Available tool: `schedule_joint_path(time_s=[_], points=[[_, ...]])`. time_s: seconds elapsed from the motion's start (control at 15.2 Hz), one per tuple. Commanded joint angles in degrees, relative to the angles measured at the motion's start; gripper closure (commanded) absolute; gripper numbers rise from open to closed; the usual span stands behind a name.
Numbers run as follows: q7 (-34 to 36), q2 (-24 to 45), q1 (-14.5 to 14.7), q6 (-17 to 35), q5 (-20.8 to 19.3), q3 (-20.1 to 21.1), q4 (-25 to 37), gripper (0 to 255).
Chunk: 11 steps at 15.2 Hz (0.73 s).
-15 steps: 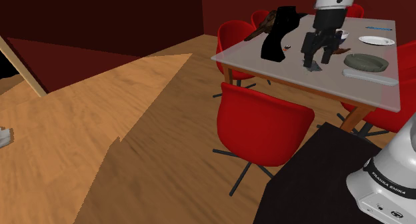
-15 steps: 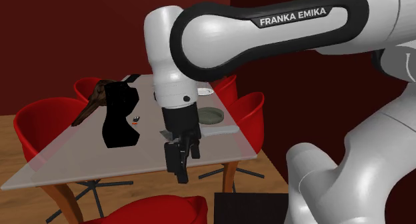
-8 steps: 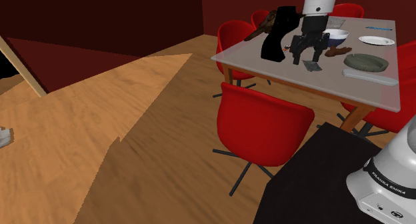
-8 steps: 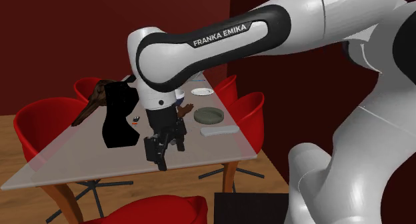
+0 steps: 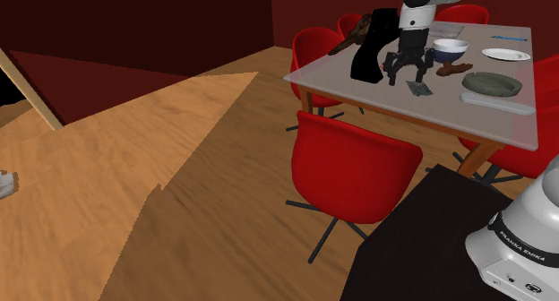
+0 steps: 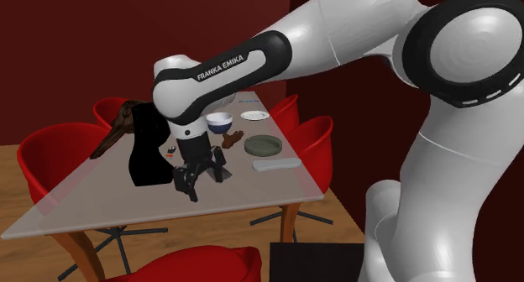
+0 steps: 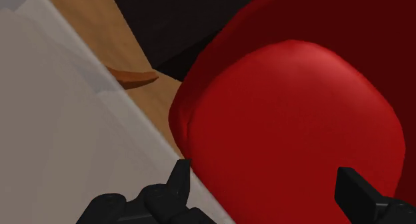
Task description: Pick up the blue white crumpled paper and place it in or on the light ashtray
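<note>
Nearest us stands a red chair (image 5: 354, 169), then the table (image 5: 385, 98). On it the small grey crumpled paper (image 5: 418, 89) lies just beside our gripper (image 5: 405, 75), whose fingers (image 7: 180, 183) stand apart, empty. We judge it light, soft and springy: pinch across its middle. Beyond, well apart from it, sits the grey ashtray (image 5: 491, 82)

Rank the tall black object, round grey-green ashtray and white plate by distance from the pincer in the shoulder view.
1. Tall black object, beside the pincer, toward the view's left.
2. Round grey-green ashtray, toward the view's right.
3. White plate, beyond the ashtray.
</note>
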Motion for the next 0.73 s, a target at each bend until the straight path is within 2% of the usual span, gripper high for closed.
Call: schedule_joint_path(time_s=[0.0, 0.66], points=[[0.58, 3.94, -0.97, 0.39, -0.19, -1.04, 3.21, 0], [3.03, 22.02, -6.36, 0.25, 0.62, -5.94, 19.55, 0]])
